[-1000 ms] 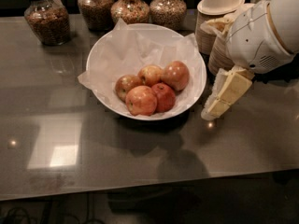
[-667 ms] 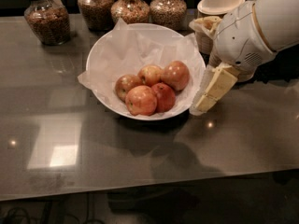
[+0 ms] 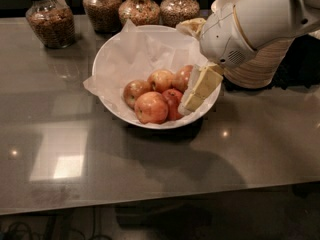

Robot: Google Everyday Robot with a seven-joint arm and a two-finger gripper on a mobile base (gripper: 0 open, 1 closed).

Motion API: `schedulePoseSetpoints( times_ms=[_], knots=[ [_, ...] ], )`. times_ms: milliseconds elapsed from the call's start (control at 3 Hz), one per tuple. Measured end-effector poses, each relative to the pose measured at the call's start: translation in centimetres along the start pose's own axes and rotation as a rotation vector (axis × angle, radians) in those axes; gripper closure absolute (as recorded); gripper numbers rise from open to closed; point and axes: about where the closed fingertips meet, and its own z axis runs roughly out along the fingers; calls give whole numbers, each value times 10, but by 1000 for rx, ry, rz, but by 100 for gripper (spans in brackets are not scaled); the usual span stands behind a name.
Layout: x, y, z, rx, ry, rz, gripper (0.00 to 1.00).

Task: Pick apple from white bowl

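the apple (image 3: 182, 77) i'm after sits at the right-hand side of the heap, inside the white bowl (image 3: 150, 125), its right flank hidden from me. against it lie a paler apple (image 3: 161, 80) to the left and a deep red apple (image 3: 172, 101) in front; two more apples (image 3: 151, 107) lie nearer me. crumpled white paper (image 3: 145, 51) lines the bowl. my gripper (image 3: 190, 101) hangs tilted over the bowl's right rim, right by the apple's hidden side; it is spread fully open. the white arm (image 3: 255, 19) reaches in from upper right, across a stack of beige paper bowls (image 3: 260, 66). the bowl stands on a grey table (image 3: 150, 179), with four glass jars (image 3: 50, 19) along the back.
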Motion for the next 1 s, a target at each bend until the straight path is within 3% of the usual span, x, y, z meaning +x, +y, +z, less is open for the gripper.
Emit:
schedulePoseSetpoints(
  times_ms=[667, 1000],
  knots=[
    [-2, 3, 18, -68, -16, 25, 11],
    [-5, 7, 24, -103, -26, 14, 10]
  ],
)
